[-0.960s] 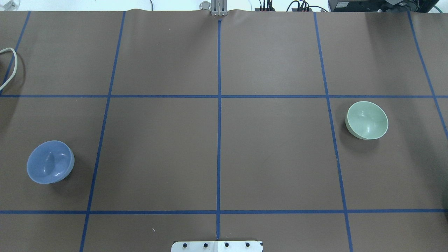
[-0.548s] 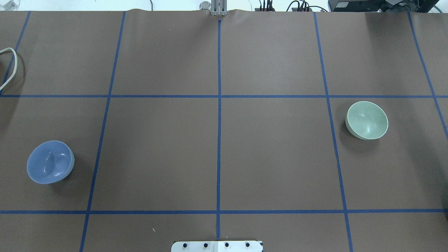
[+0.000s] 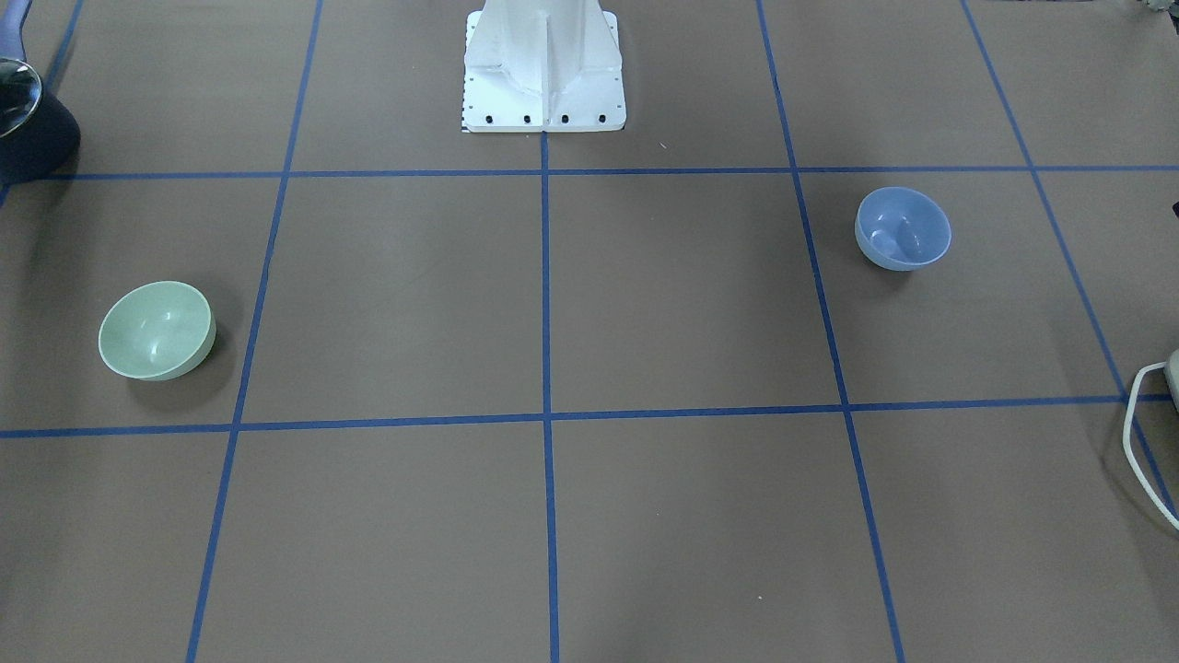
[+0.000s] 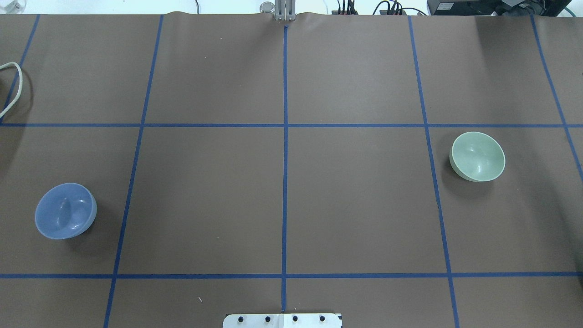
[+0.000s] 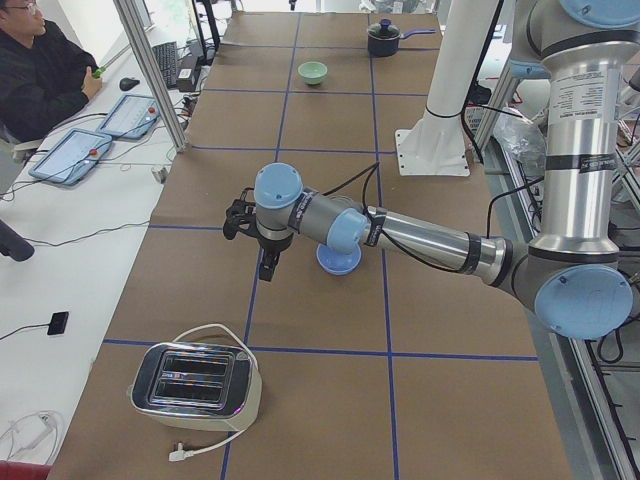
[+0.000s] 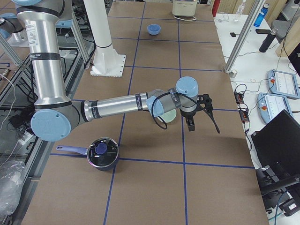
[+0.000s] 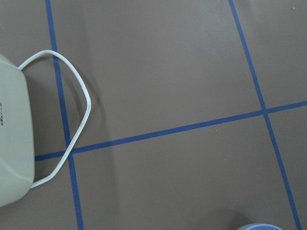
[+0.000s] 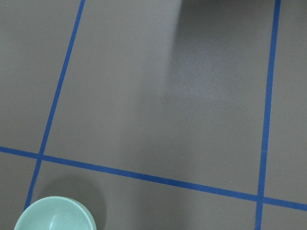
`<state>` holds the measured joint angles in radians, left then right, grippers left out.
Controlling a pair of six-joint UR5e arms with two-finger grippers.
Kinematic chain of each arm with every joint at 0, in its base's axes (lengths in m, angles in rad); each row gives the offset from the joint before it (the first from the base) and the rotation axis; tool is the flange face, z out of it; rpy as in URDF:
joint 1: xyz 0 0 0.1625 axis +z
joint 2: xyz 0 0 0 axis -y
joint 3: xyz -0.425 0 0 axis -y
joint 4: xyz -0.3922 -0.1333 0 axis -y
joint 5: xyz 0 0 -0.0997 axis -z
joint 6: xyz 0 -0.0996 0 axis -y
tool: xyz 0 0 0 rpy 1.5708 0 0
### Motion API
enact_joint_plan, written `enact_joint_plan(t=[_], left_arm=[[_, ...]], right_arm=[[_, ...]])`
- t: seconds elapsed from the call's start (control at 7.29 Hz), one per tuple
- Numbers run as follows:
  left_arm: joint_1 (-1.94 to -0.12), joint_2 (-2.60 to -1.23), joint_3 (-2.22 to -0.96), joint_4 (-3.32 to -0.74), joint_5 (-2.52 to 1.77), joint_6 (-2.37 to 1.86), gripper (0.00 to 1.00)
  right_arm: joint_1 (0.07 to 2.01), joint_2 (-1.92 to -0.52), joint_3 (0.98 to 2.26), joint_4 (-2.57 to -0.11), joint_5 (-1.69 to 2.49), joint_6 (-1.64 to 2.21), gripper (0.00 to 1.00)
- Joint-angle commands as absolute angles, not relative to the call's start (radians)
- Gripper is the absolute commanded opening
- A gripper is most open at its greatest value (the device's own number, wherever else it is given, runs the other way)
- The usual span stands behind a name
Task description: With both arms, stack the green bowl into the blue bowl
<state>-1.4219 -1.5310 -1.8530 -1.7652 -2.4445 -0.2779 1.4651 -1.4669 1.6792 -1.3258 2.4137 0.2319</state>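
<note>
The green bowl [image 4: 477,156] sits upright on the table's right side; it also shows in the front view [image 3: 157,330] and at the bottom left of the right wrist view [image 8: 55,215]. The blue bowl [image 4: 65,210] sits upright far off on the left side, also in the front view [image 3: 903,227]. The left gripper [image 5: 268,265] hangs above the table just beyond the blue bowl [image 5: 338,260]. The right gripper [image 6: 190,124] hangs just beyond the green bowl [image 6: 168,115]. Both grippers show only in the side views, and both are wide open.
A toaster [image 5: 195,385] with a white cable [image 4: 13,86] stands at the table's left end. A dark pot [image 6: 101,153] stands at the right end. The white base pedestal [image 3: 543,64] is at the robot's edge. An operator [image 5: 40,70] sits beside the table.
</note>
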Motion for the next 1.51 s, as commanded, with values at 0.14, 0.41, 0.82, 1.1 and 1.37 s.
enact_joint_plan(t=[0.14,0.41,0.82,1.1,1.37], left_arm=[[-1.271,-1.442,-1.852,-1.975,-2.369,-0.536,0.98],[-1.168,-1.431,-1.851,-2.057,-2.335,-0.664,0.98],[-1.074,-1.408,-1.848,-2.123,-2.289,-0.73,0.98],[-0.995,-1.408,-1.845,-2.126,-2.249,-0.771,0.98],[-0.921,-1.405,-1.841,-2.172,-2.194,-0.83,0.98]], right_arm=[[1.388,-1.428,1.695,-1.328,2.363,0.299,1.0],[1.336,-1.417,1.692,-1.331,2.342,0.324,1.0],[1.298,-1.439,1.69,-1.333,2.338,0.322,1.0],[1.282,-1.466,1.695,-1.307,2.306,0.322,1.0],[1.273,-1.46,1.687,-1.305,2.309,0.324,1.0]])
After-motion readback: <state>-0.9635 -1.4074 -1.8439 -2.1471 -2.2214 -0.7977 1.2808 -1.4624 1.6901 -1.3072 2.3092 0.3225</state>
